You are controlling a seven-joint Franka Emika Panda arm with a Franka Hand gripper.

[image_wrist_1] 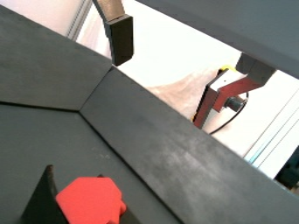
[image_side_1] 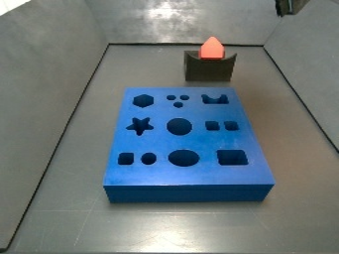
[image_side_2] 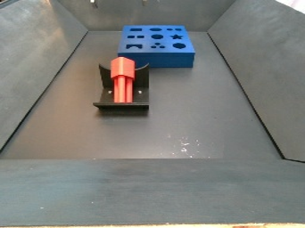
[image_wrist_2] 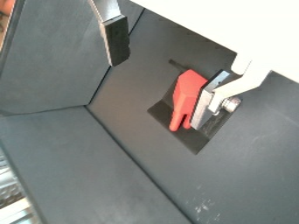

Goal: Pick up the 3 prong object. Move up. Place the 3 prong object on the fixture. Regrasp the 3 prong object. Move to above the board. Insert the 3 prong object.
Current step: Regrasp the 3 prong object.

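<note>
The red 3 prong object (image_side_1: 211,47) (image_side_2: 123,78) lies in the notch of the dark fixture (image_side_1: 209,67) (image_side_2: 121,95), apart from the blue board (image_side_1: 183,139) (image_side_2: 159,44). My gripper (image_wrist_2: 167,80) hangs well above the floor, open, with nothing between its fingers. One dark-padded finger (image_wrist_2: 115,42) (image_wrist_1: 121,39) shows clearly in both wrist views. Far below, both wrist views show the 3 prong object (image_wrist_2: 184,98) (image_wrist_1: 90,199) on the fixture (image_wrist_2: 166,120) (image_wrist_1: 40,199). In a side view only a dark bit of the gripper (image_side_1: 284,5) shows at the upper corner.
Dark sloping walls (image_side_2: 48,62) (image_side_1: 66,60) enclose the floor on all sides. The board has several shaped cut-out holes such as a star (image_side_1: 137,126) and circles (image_side_1: 179,126).
</note>
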